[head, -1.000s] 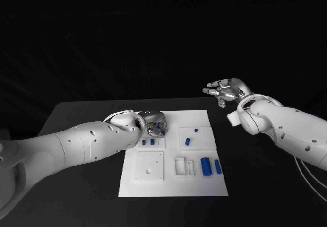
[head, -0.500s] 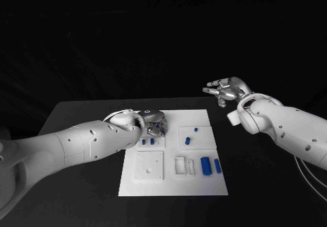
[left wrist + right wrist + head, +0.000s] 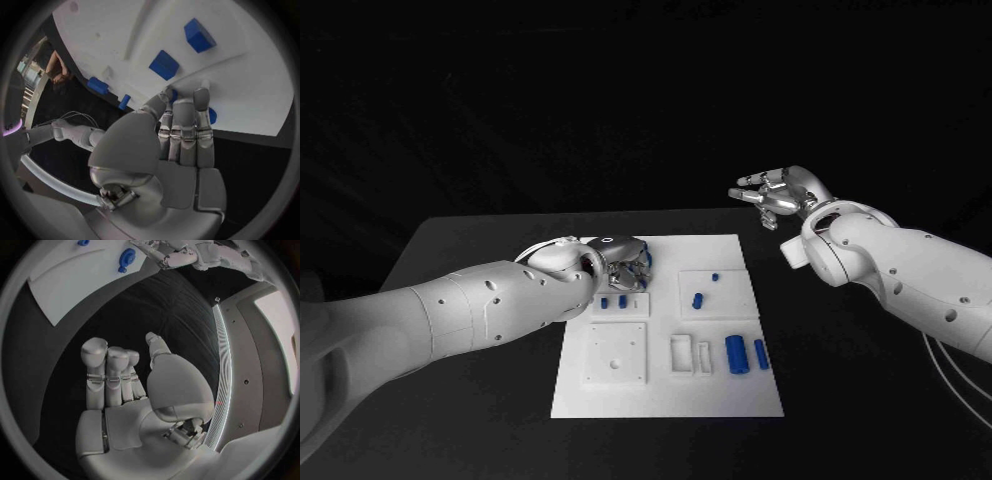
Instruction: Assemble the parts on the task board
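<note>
The white task board lies in the middle of the black table. My left hand reaches down onto the board's far left corner. In the left wrist view its fingers lie close together beside a round blue part, with their tips around a small blue piece; whether they grip it is unclear. The right wrist view shows the round part beside my left hand. My right hand hangs raised beyond the board's far right corner, fingers apart and holding nothing.
Two small blue blocks lie just in front of my left hand. Small blue pieces sit mid-board, and two blue cylinders lie near the right edge. A white square plate and a white frame stand nearer me.
My left forearm has sunk slightly and the hand has turned a little over the same corner of the board. My right hand has held still.
</note>
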You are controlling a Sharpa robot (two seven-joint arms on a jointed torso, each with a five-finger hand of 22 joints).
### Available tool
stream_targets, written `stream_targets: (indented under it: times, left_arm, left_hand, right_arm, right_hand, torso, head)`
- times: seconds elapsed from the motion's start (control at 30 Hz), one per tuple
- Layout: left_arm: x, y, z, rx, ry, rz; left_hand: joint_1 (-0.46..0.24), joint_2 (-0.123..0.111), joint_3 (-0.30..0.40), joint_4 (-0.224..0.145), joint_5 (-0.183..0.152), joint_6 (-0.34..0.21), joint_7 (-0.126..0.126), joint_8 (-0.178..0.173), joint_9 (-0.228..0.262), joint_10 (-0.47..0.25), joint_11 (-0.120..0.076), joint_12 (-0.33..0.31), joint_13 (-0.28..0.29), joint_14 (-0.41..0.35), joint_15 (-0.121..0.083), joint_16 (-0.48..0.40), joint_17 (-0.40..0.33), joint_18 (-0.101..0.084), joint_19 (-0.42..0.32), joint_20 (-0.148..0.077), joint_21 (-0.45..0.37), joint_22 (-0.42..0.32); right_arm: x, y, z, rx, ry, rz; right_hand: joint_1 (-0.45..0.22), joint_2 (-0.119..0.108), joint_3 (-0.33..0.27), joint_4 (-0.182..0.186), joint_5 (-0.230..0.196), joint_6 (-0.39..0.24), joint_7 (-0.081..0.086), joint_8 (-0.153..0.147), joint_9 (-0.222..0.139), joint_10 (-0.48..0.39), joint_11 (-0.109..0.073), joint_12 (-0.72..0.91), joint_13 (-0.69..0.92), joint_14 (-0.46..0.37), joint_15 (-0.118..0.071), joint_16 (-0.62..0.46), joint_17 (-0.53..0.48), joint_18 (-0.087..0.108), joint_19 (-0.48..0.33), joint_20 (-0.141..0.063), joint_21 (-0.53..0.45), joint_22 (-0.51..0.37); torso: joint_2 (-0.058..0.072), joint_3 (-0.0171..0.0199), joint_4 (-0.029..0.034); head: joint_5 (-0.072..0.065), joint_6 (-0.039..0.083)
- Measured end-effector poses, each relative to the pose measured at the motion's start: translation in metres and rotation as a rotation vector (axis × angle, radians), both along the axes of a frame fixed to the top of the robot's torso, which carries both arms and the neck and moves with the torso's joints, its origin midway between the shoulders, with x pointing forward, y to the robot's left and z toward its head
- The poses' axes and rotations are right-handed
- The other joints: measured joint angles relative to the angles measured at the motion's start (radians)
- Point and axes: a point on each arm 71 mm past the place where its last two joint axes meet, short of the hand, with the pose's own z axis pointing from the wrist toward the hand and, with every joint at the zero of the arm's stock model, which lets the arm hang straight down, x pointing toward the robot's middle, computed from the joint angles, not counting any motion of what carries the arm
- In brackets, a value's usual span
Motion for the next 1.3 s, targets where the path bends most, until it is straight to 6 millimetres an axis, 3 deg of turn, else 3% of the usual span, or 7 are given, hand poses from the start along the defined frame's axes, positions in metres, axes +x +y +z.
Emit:
stream_targets:
  times: [0.63,1.3]
  left_arm:
    - [-0.005,0.016,0.029,-0.16,0.001,0.044]
    - [-0.003,0.048,0.027,-0.159,0.059,0.116]
  left_hand:
    - [0.0,0.0,0.015,-0.001,-0.002,-0.004,0.003,0.0,-0.003,-0.002,0.002,0.0,-0.001,0.0,0.0,0.0,0.0,0.009,0.0,0.0,0.011,0.001]
    - [0.001,-0.002,0.015,-0.001,-0.005,-0.006,0.002,-0.002,-0.002,-0.005,0.003,-0.004,0.0,0.0,0.0,-0.004,0.0,0.008,0.0,0.0,0.015,0.0]
  right_arm:
    - [0.001,-0.004,-0.001,-0.003,0.002,-0.01]
    - [0.001,-0.008,-0.001,-0.006,0.003,-0.017]
  right_hand:
    - [0.0,0.0,0.0,0.0,-0.001,0.0,0.0,0.0,0.0,0.0,0.0,0.0,0.0,0.0,0.0,0.0,0.0,0.0,0.0,0.0,0.0,0.0]
    - [0.0,0.0,0.0,0.0,-0.001,0.0,0.0,0.0,0.0,0.0,0.0,0.0,0.0,0.0,0.0,0.0,0.0,0.0,0.0,0.0,0.0,0.0]
  torso:
    - [-0.002,0.0001,0.0018]
    - [0.0,-0.0006,0.0018]
  head:
    - [0.01,0.009]
    - [0.019,0.016]
